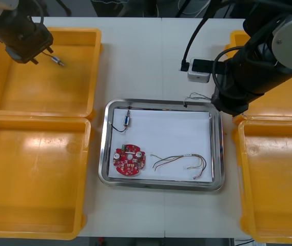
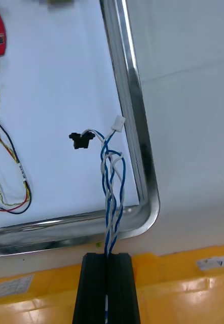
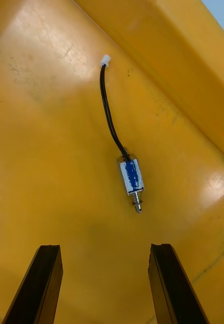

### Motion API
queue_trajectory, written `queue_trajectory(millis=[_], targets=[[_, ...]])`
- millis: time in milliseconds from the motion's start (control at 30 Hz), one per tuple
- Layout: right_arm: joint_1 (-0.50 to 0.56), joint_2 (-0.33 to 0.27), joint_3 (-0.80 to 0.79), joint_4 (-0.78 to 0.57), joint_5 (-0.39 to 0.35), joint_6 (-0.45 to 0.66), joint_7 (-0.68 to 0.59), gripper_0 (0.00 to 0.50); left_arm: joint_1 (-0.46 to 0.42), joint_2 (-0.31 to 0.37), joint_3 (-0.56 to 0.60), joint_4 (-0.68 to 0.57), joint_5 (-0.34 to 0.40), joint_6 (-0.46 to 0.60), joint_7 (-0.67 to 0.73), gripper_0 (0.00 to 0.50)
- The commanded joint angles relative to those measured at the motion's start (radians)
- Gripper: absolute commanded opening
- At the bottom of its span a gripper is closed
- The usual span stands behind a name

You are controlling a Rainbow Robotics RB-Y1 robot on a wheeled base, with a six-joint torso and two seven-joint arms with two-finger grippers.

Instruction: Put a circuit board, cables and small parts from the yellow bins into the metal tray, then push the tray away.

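- The right hand (image 2: 110, 260) is clenched on the twisted blue and white cable (image 2: 112, 187), fingers pressed together with the strand between them. In the front view it sits at the upper right corner of the metal tray (image 1: 161, 185).
- The cable's free end already hangs over the tray's white inside, with a black connector (image 2: 80, 140) and a white connector (image 2: 119, 123) at its tip. The rest of the strand crosses the shiny rim towards the fingers.
- To do this step well, I judge the right hand should move further in over the white floor before letting go. Otherwise the tail may drape over the rim and drag out when the tray is pushed.
- It should drop clear of the red and yellow cable (image 1: 181, 163) at the lower right of the tray. The circuit board (image 1: 129, 160) at the lower left is well apart.
- The left hand (image 1: 41, 55) is released, fingers spread, over the yellow bin (image 1: 12, 92) at the upper left of the front view.
- A small metal part (image 3: 132, 177) with a black cable (image 3: 111, 116) lies on the bin floor beyond its fingers. Gripping the metal body rather than the thin lead looks safer.
- A similar part (image 1: 127, 121) already lies at the tray's upper left.
- Two white stickers (image 2: 213, 262) sit on the bin by the right hand, but their print is too small to read. No brand name is legible.
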Motion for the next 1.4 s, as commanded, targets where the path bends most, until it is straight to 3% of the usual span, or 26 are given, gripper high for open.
queue_trajectory(millis=[33,200,500,867,1400], targets=[[0.002,0.039,0.075,-0.013,0.047,-0.052,0.115,0.000,-0.093,-0.037,-0.012,0.063,-0.036,-0.049,-0.058,0.500],[0.002,0.083,0.127,-0.013,0.101,-0.062,0.129,0.000,-0.117,-0.068,-0.012,0.140,-0.088,-0.103,-0.071,0.500],[0.022,0.183,0.253,-0.010,0.286,-0.067,0.144,0.000,-0.157,-0.111,0.003,0.284,-0.136,-0.232,-0.093,0.500],[0.077,0.208,0.256,0.115,0.309,-0.179,0.170,0.000,-0.208,-0.150,0.018,0.407,-0.186,-0.328,-0.113,0.500],[0.129,0.267,0.277,0.178,0.382,-0.279,0.182,0.000,-0.211,-0.172,0.027,0.458,-0.232,-0.414,-0.133,0.500]])
